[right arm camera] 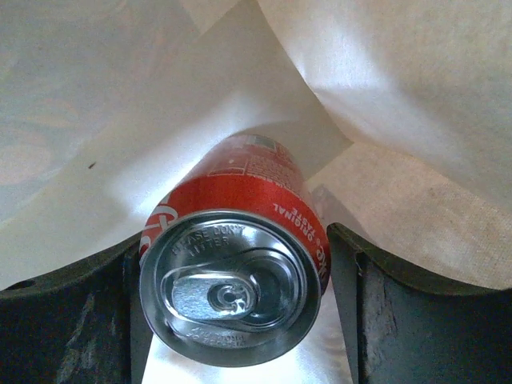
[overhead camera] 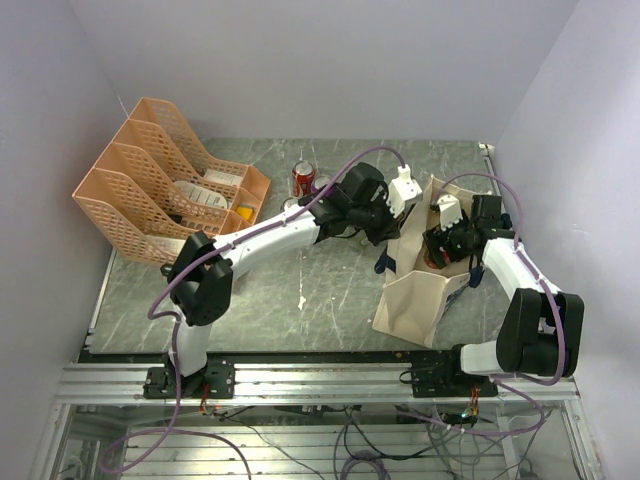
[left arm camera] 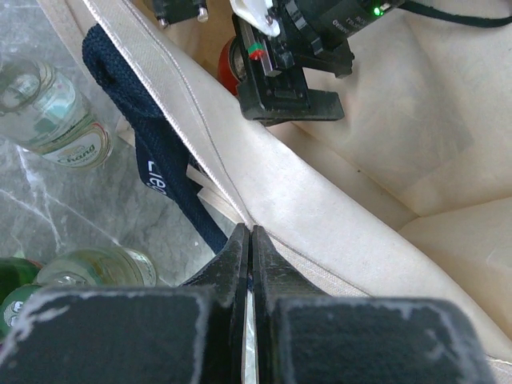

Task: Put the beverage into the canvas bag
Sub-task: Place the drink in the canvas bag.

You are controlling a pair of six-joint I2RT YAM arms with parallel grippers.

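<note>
The cream canvas bag (overhead camera: 415, 300) stands at the right of the table, its mouth open upward. My left gripper (overhead camera: 392, 232) is shut on the bag's left rim (left arm camera: 264, 216), beside the navy handle (left arm camera: 160, 176), and holds the cloth out. My right gripper (overhead camera: 440, 250) reaches down inside the bag. In the right wrist view it (right arm camera: 236, 312) is shut on a red cola can (right arm camera: 232, 272), seen top-on and tilted, with cream bag cloth (right arm camera: 400, 120) all round. A bit of the can (left arm camera: 228, 64) and the right gripper (left arm camera: 280, 88) show in the left wrist view.
Orange plastic file trays (overhead camera: 150, 180) stand at the back left. Another red can (overhead camera: 303, 178) stands behind the left arm. Two clear glass bottles (left arm camera: 56, 120) (left arm camera: 96, 268) and a green one (left arm camera: 16, 300) stand on the marble top just left of the bag.
</note>
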